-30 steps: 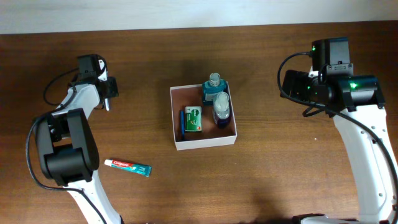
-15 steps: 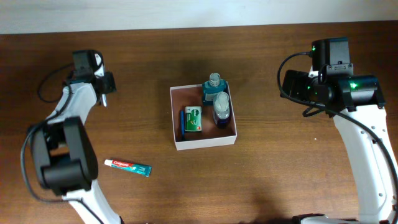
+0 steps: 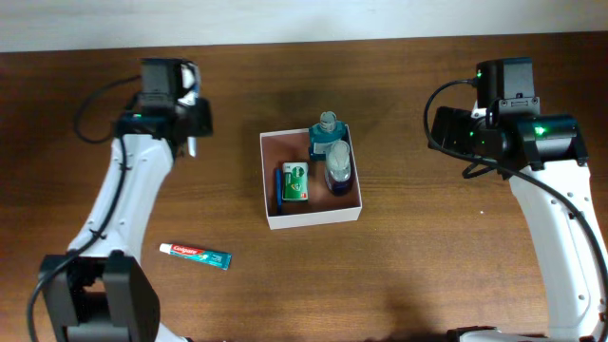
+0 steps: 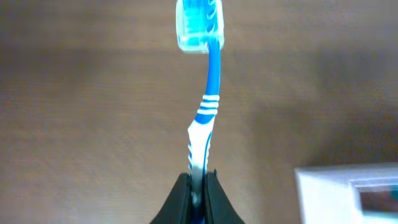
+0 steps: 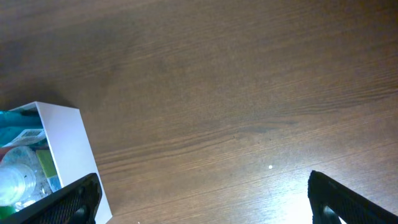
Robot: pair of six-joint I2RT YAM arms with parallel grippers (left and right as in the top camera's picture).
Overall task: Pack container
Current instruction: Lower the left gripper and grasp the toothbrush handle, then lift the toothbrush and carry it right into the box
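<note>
The container (image 3: 312, 217) is a square white box with a reddish-brown floor at mid-table. It holds a green packet (image 3: 294, 182), a teal-capped bottle (image 3: 326, 133) and a clear bottle (image 3: 338, 169). My left gripper (image 4: 199, 182) is shut on the handle of a blue-and-white toothbrush (image 4: 208, 102), whose capped head points away from the jaws. In the overhead view this gripper (image 3: 190, 141) hangs left of the container, apart from it. A corner of the container (image 4: 323, 186) shows at the lower right of the left wrist view. My right gripper (image 5: 205, 199) is wide open over bare wood, right of the container (image 5: 62, 143).
A toothpaste tube (image 3: 195, 254) lies on the table in front of the left arm, left of the container. The right arm (image 3: 503, 123) stands at the far right. The brown wooden table ends at a pale wall along the back.
My left arm has swung right, toward the container, with the toothbrush still in its jaws. The right arm has not moved.
</note>
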